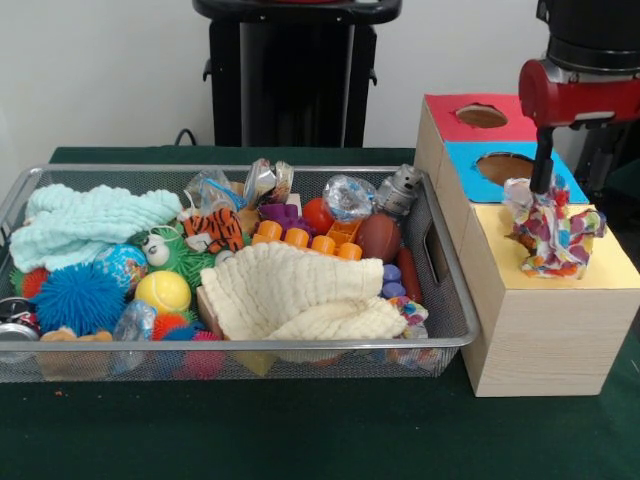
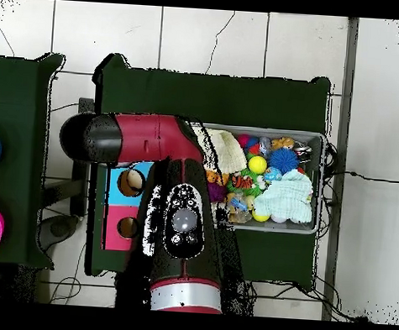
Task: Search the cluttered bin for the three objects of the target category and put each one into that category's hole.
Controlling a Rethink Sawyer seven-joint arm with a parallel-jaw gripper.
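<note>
My gripper [image 1: 543, 196] hangs over the yellow section [image 1: 610, 268] of the wooden sorting box, open, its fingers dipping into a bunched multicoloured patterned cloth [image 1: 553, 235]. The cloth's lower end reaches the yellow top and hides any hole there. Behind it lie the blue section with its hole [image 1: 505, 165] and the red section with its hole [image 1: 481, 116]. The wire bin [image 1: 250, 172] to the left holds a cream cloth [image 1: 300, 292] and a mint cloth [image 1: 90, 220] among toys. In the overhead view the arm [image 2: 182, 221] covers the gripper and the cloth.
The bin also holds a blue spiky ball [image 1: 78, 297], a yellow ball [image 1: 163, 291], a tiger toy [image 1: 215, 230], orange bricks [image 1: 305, 238] and a brown football [image 1: 378, 237]. From above, the bin [image 2: 321, 188] lies right of the box's holes [image 2: 132, 182].
</note>
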